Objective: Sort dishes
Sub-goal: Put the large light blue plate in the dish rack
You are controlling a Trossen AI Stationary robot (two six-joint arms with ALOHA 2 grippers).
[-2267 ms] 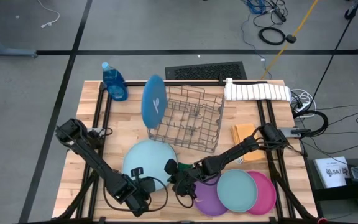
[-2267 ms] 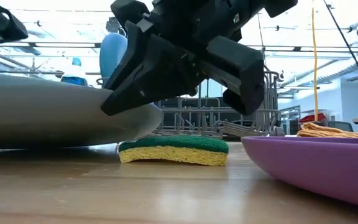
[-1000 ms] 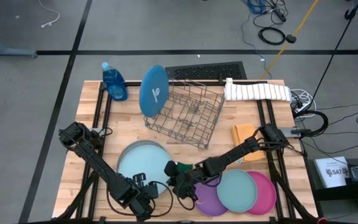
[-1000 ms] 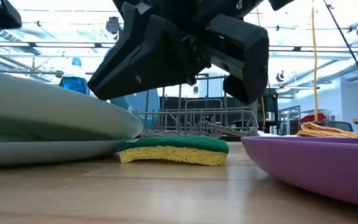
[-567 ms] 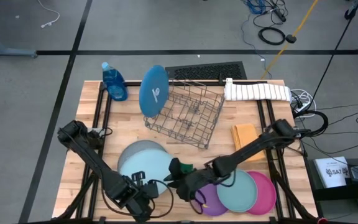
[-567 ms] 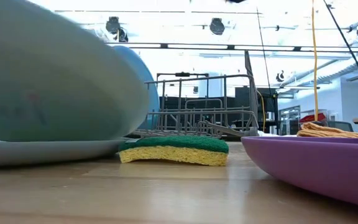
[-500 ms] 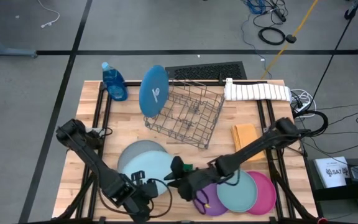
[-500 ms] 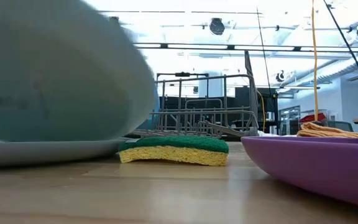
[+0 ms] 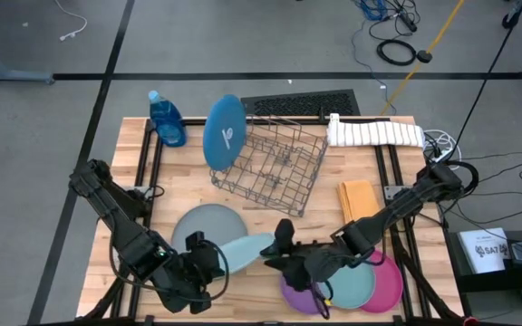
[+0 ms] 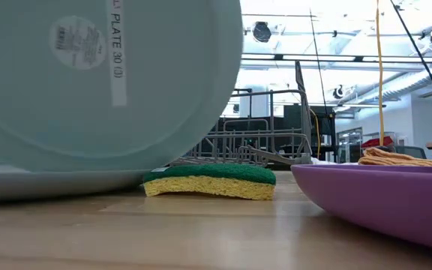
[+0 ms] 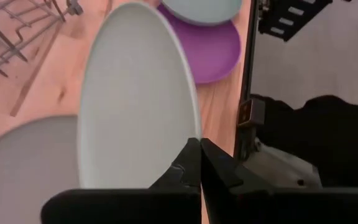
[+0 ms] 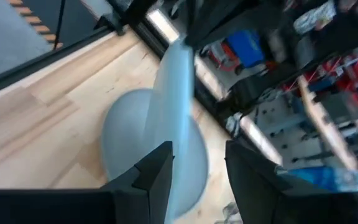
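The large pale-blue plate [image 9: 246, 249] is raised and tipped on edge; its labelled underside [image 10: 88, 75] faces the table's near edge. My left gripper [image 9: 199, 263] is shut on its left rim. My right gripper [image 9: 279, 243] stands open at the plate's right edge [image 12: 174, 87]. Beneath lies a grey plate [image 9: 202, 222], flat on the table. The deep-blue plate [image 9: 223, 131] leans against the wire rack [image 9: 275, 167]. The purple [image 9: 295, 294], teal [image 9: 353, 282] and pink [image 9: 390, 282] plates overlap at the near right. My left gripper pinches the pale-blue plate's rim [image 11: 190, 140] between its two shut fingers, coming from the table's near left and slanting down. The plate stands steeply tilted ahead of the fingers, above the grey plate [image 11: 23, 168]. My right gripper: I cannot tell whether its open fingers [image 12: 160, 165] touch the plate's edge.
A green-and-yellow sponge [image 10: 212, 180] lies beside the grey plate. A blue soap bottle [image 9: 166, 118] stands at the far left. A white towel [image 9: 374, 133] and an orange cloth [image 9: 356, 197] lie at the right.
Both grippers have risen. The pale-blue plate, which lay flat on the grey plate, has been lifted and tipped up on edge, uncovering the grey plate. My right gripper has also moved toward the table's right edge.
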